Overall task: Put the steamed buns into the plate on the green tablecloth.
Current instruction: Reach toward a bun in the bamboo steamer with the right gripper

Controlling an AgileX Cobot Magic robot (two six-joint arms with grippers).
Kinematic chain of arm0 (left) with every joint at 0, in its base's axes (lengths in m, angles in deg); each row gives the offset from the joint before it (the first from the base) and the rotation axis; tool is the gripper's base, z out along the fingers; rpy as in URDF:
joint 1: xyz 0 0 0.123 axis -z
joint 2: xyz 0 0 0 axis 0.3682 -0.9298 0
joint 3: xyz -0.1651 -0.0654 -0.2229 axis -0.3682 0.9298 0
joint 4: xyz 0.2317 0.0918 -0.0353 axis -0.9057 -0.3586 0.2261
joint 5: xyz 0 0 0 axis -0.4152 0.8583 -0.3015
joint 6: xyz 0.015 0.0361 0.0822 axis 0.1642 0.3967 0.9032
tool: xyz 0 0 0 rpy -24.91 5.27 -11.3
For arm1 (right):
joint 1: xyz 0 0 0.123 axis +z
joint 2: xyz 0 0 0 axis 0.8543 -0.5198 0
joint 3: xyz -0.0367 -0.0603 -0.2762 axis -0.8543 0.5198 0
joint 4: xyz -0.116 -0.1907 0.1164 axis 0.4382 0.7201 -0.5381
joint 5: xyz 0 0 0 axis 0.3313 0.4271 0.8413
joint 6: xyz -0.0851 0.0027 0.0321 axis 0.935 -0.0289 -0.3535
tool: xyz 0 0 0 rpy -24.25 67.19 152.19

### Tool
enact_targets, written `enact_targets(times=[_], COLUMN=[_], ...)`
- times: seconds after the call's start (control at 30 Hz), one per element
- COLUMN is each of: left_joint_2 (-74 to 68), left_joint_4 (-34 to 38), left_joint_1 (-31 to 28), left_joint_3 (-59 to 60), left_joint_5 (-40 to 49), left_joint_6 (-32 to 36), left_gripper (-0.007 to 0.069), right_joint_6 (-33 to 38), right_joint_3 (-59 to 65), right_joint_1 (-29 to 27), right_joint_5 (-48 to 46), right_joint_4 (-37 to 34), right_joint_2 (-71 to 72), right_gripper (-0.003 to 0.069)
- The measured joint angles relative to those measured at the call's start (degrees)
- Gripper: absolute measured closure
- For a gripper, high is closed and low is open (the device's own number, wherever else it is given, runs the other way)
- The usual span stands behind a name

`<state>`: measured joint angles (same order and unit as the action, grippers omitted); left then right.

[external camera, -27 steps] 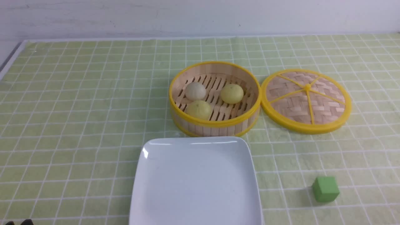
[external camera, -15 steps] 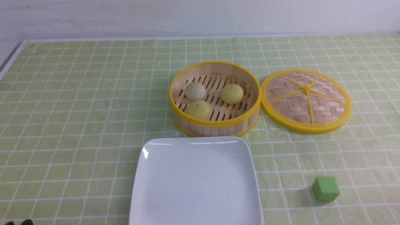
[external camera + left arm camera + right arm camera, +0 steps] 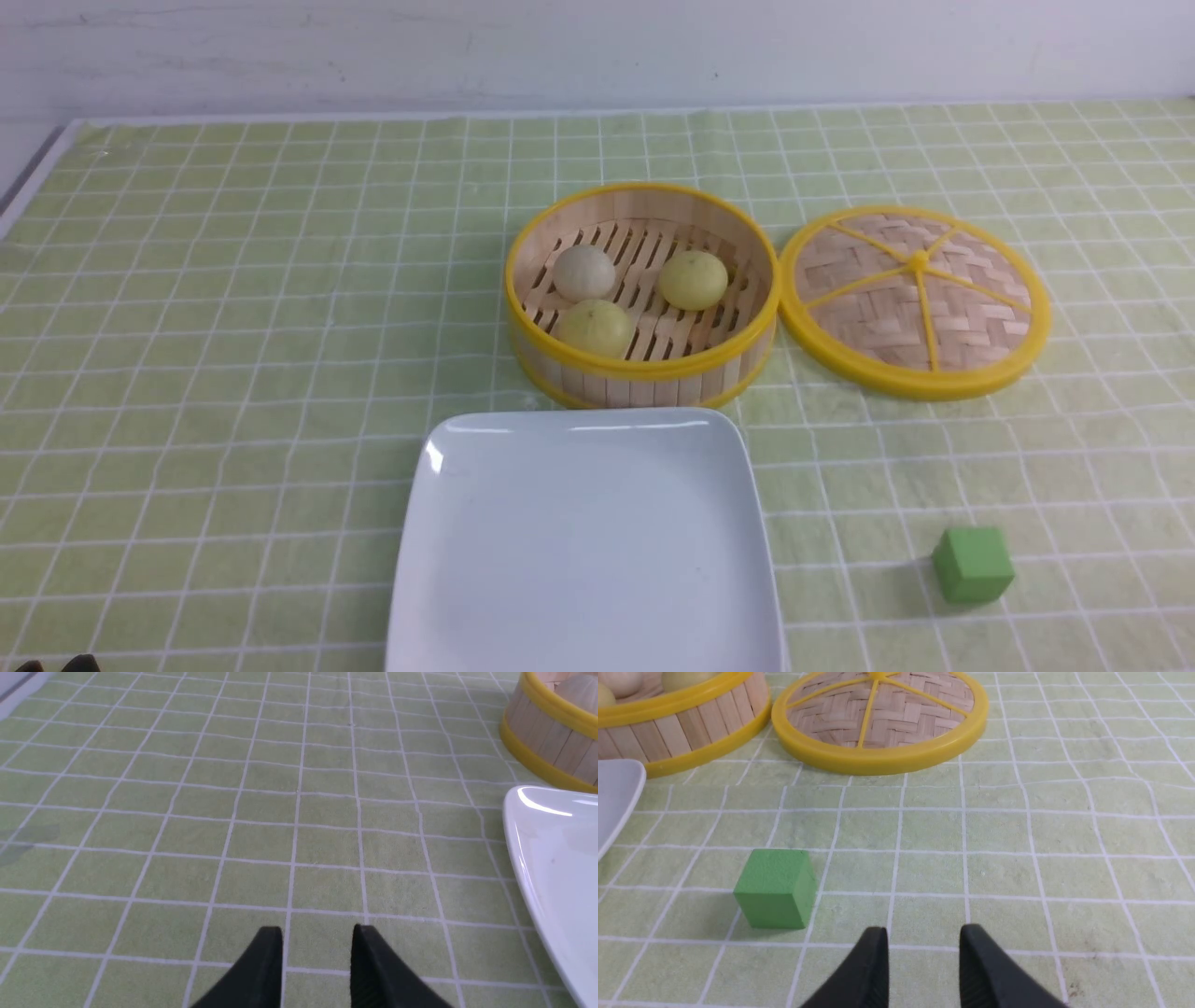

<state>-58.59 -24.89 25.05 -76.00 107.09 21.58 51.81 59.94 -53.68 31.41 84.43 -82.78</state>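
Hovering over the green tablecloth (image 3: 261, 812): the left gripper (image 3: 316, 929), jaws standing a narrow gap apart, gripping nothing, bare cloth showing between the tips. A corner of the plate (image 3: 537, 826) is showing off to its side, with the steamer basket (image 3: 542, 742) sitting beyond that. The right gripper (image 3: 924, 928) is hanging the same way: jaws apart, narrow gap, nothing in it, cloth underneath. The green cube (image 3: 777, 886) is sitting near it, not touching. The lid (image 3: 878, 723) is lying farther out, flat on the cloth, rim just beside the basket; can't tell if they're touching.

In the front view, all three steamed buns (image 3: 693, 279) are sitting inside the basket. The off-white bun (image 3: 585, 272) is sitting back left and the front yellow bun (image 3: 594, 327) is sitting just beside it. The plate is lying on the cloth on the robot's side of the basket, far edge near the basket wall. The cube is sitting to the plate's right, well apart.
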Motion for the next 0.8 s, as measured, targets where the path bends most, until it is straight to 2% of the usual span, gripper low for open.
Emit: enact_targets(times=[0.47, 0.53, 0.63, 0.7, 0.73, 0.77, 0.8], left_joint_2=[0.0, 0.0, 0.0, 0.0, 0.0, 0.0, 0.0], left_joint_4=[0.0, 1.4, 12.7, 22.8, 23.8, 30.3, 32.9], left_joint_1=[0.0, 0.0, 0.0, 0.0, 0.0, 0.0, 0.0], left_joint_3=[0.0, 0.0, 0.0, 0.0, 0.0, 0.0, 0.1], left_joint_5=[0.0, -0.1, 0.0, 0.4, 0.5, 0.9, 0.9], left_joint_6=[-0.1, -1.6, -10.8, -19.2, -20.8, -25.9, -28.3], left_gripper=[0.0384, 0.0384, 0.0384, 0.0384, 0.0384, 0.0384, 0.0384], right_joint_6=[0.0, -1.2, -7.4, -13.3, -13.7, -16.8, -17.9], right_joint_3=[0.0, 0.2, 0.5, 0.5, 0.5, 0.5, 0.5], right_joint_1=[0.0, 0.0, 0.0, 0.0, 0.0, 0.0, 0.0], right_joint_5=[0.1, 1.1, 3.2, 5.0, 5.1, 5.6, 5.8], right_joint_4=[0.0, -1.9, -9.8, -18.7, -19.4, -23.5, -25.8], right_joint_2=[0.0, 0.0, 0.0, 0.0, 0.0, 0.0, 0.0], right_gripper=[0.0419, 0.0419, 0.0419, 0.0419, 0.0419, 0.0419, 0.0419])
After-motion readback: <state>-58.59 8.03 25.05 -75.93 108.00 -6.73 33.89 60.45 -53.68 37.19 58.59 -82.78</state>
